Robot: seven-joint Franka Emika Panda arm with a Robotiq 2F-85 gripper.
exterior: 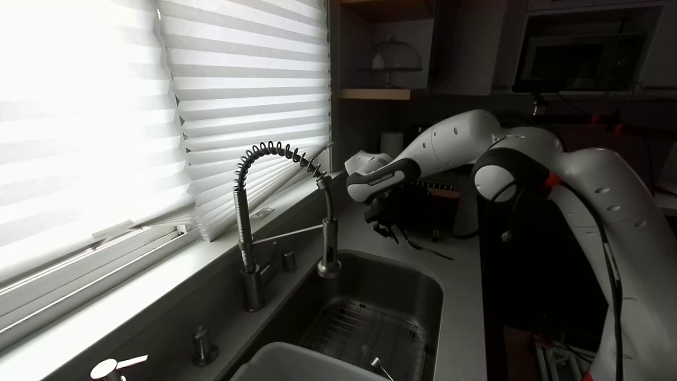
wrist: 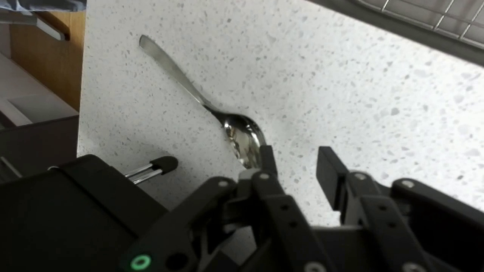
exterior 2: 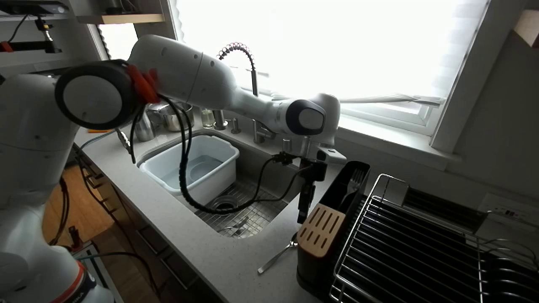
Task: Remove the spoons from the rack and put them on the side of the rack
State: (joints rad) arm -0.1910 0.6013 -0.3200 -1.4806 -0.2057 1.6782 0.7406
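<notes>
A silver spoon (exterior 2: 278, 256) lies on the counter beside the black rack (exterior 2: 309, 269), which has a slotted wooden top on one part. The spoon also shows whole in the wrist view (wrist: 174, 73), bowl towards my gripper. A fork-like utensil (exterior 2: 356, 181) stands in the rack's open compartment. My gripper (wrist: 294, 155) is open, with only counter between its fingers. Its left finger overlaps the spoon bowl's edge in the wrist view; I cannot tell whether they touch. In an exterior view the gripper (exterior 2: 304, 210) hangs close beside the rack, pointing down. No other spoon can be made out on the counter.
A wire dish rack (exterior 2: 404, 235) stands right against the black rack. The steel sink (exterior: 407, 283) holds a pale tub (exterior 2: 212, 181) and loose utensils (exterior 2: 240, 227) on its bottom grid. A coiled faucet (exterior: 246, 222) rises behind the sink.
</notes>
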